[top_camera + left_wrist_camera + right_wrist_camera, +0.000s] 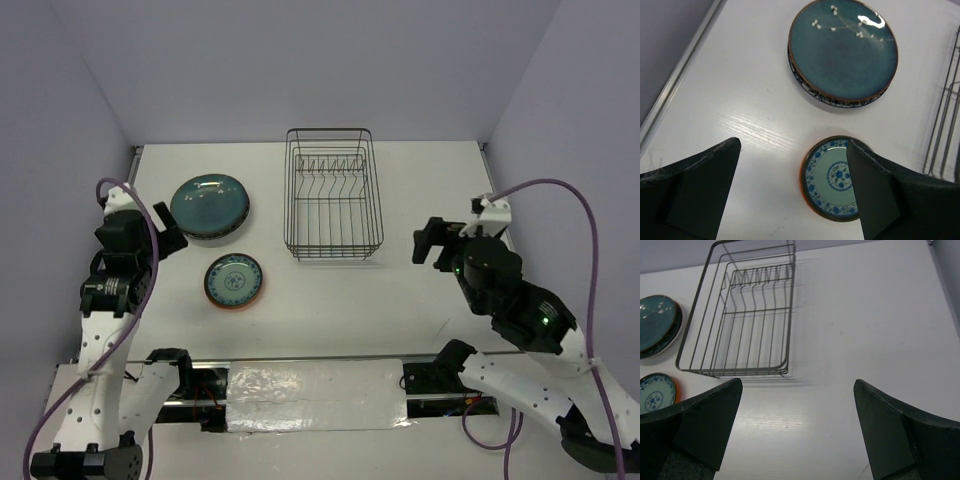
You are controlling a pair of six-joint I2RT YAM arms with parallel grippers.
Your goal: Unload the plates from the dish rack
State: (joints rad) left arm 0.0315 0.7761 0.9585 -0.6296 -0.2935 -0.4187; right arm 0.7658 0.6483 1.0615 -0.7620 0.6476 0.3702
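Dish rack (333, 250) upright at mid-back of the white surface (420, 320), only its wire dividers showing inside. Plates all lie left of it, apart from it. Dark teal plate (209, 203) with small white flowers tops a stack, and a patterned rim shows under it in the left wrist view. Nearer the arms, small orange-rimmed plate (234, 281) with blue-patterned centre lies flat, near the stack, not touching. Left hand (168, 243) hangs just left of the plates, fingers spread wide, holding nothing. Right hand (432, 243) is right of the rack, well apart, jaws wide too — empty.
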